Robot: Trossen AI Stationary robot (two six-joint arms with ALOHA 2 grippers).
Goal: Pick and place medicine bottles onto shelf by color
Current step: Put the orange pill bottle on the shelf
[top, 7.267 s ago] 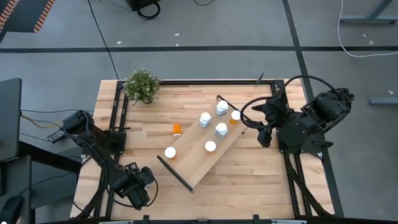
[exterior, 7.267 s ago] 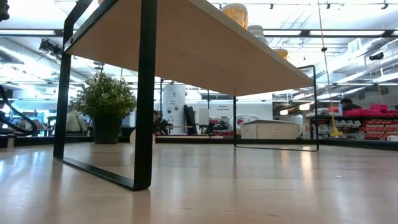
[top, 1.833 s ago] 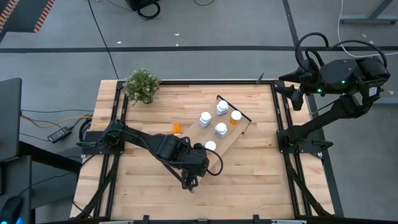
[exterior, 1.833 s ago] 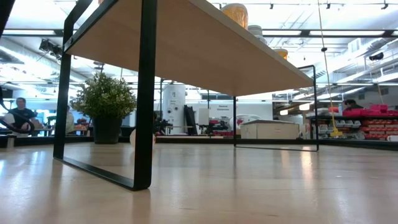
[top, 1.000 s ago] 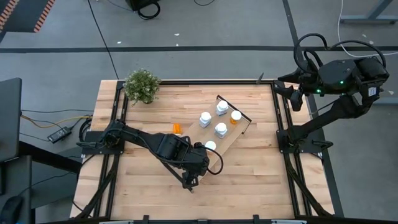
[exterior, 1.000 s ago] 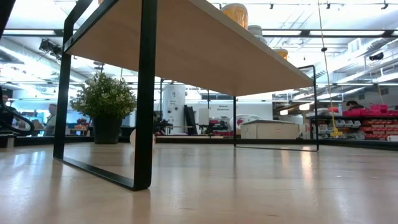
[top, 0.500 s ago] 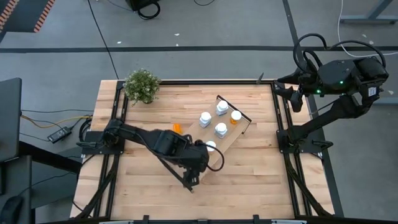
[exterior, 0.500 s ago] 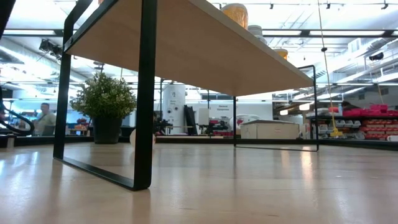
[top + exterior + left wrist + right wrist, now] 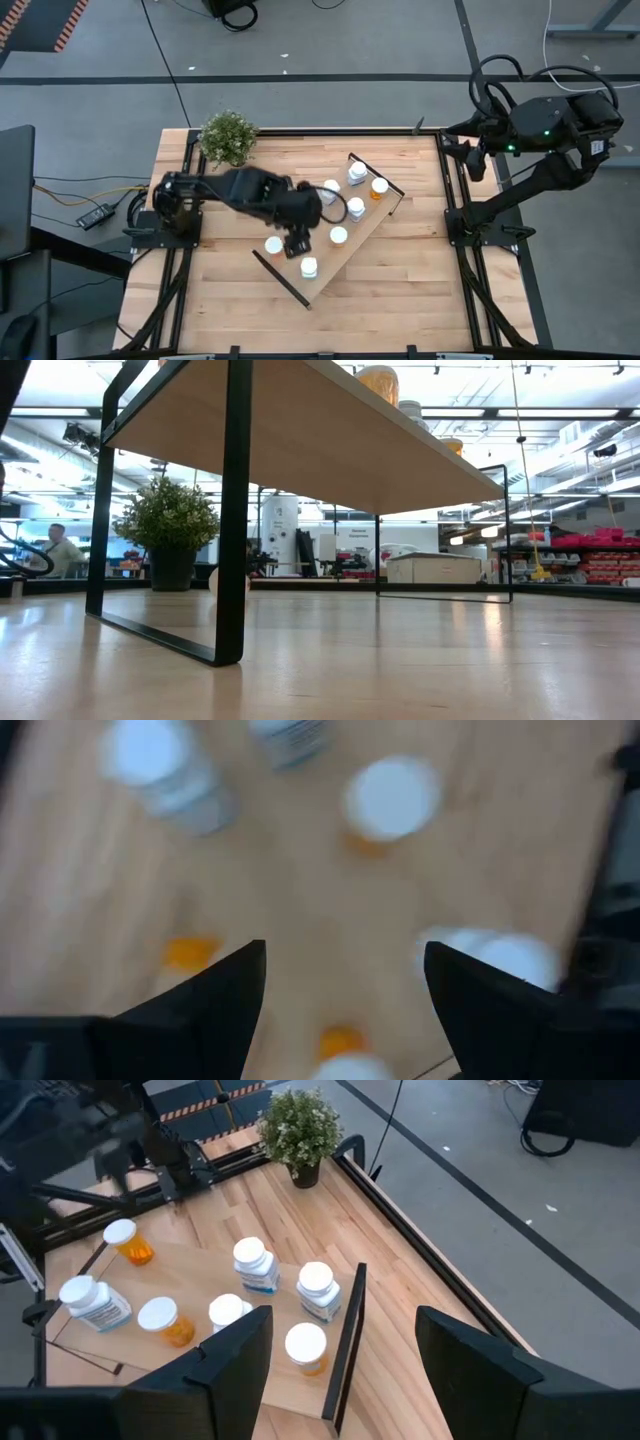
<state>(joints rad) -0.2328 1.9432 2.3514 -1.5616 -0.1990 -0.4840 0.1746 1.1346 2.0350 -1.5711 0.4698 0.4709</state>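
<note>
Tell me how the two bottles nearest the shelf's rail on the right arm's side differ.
The orange bottle has a translucent orange body; the white bottle has a white, labelled body. The white bottle looks stouter than the orange bottle. The orange bottle stands on the right arm's side of the white bottle. Both stand upright on the shelf beside the black rail, each with a round white cap.

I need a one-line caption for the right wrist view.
Seven white-capped bottles stand on the shelf, plant behind, open right pincer in front.

left arm (image 9: 240, 190): black, chunky jointed links | right arm (image 9: 545, 125): black, looped black cable on top, small green light | fingers (image 9: 235, 1355): dark, flat, angular
</note>
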